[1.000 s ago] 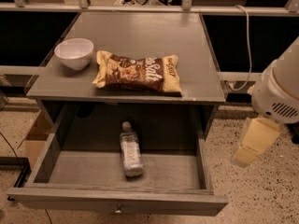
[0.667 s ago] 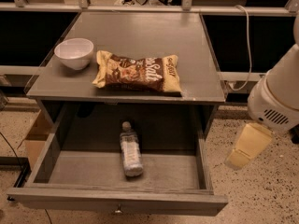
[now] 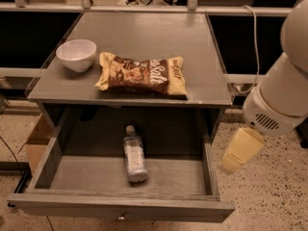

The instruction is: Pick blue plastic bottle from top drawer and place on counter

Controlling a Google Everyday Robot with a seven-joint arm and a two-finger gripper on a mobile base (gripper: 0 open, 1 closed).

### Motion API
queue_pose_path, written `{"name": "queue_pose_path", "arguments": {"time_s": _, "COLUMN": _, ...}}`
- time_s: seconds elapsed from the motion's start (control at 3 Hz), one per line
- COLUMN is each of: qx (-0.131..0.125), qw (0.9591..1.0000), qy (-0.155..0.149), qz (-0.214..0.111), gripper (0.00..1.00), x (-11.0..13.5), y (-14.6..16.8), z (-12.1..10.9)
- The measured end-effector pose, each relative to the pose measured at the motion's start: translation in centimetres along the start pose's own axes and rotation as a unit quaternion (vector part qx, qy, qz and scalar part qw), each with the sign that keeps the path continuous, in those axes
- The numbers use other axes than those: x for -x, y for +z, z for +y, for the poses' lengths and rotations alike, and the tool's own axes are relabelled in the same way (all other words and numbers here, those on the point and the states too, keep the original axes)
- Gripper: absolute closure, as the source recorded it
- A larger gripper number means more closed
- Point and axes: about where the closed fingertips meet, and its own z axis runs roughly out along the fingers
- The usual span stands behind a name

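The blue plastic bottle (image 3: 134, 155) lies on its side on the floor of the open top drawer (image 3: 120, 207), cap pointing toward the back, a little left of the drawer's middle. The counter (image 3: 149, 37) is the grey tabletop above it. My gripper (image 3: 233, 163), a pale yellow piece under the white arm (image 3: 284, 93), hangs to the right of the drawer, just outside its right wall and above the speckled floor. It is well apart from the bottle and holds nothing that I can see.
A white bowl (image 3: 76, 55) stands at the counter's front left. A brown and yellow snack bag (image 3: 142, 74) lies along the counter's front edge. A cardboard box (image 3: 36, 141) sits on the floor left of the drawer. A cable (image 3: 254, 47) hangs at the right.
The arm and gripper have moved left and slightly down, closer to the drawer's right side. The bottle, bowl and bag have not moved.
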Motion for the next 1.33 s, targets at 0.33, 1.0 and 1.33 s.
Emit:
{"name": "queue_pose_path", "arguments": {"time_s": 0.33, "qx": 0.011, "qw": 0.9987, "qy": 0.045, "qz": 0.021, "gripper": 0.00, "x": 1.1, "y": 2.0, "z": 1.7}}
{"name": "queue_pose_path", "arguments": {"time_s": 1.0, "qx": 0.024, "qw": 0.9985, "qy": 0.043, "qz": 0.024, "gripper": 0.00, "x": 1.9, "y": 3.0, "z": 2.7}}
{"name": "queue_pose_path", "arguments": {"time_s": 1.33, "qx": 0.052, "qw": 0.9972, "qy": 0.042, "qz": 0.033, "gripper": 0.00, "x": 4.6, "y": 4.8, "z": 6.0}}
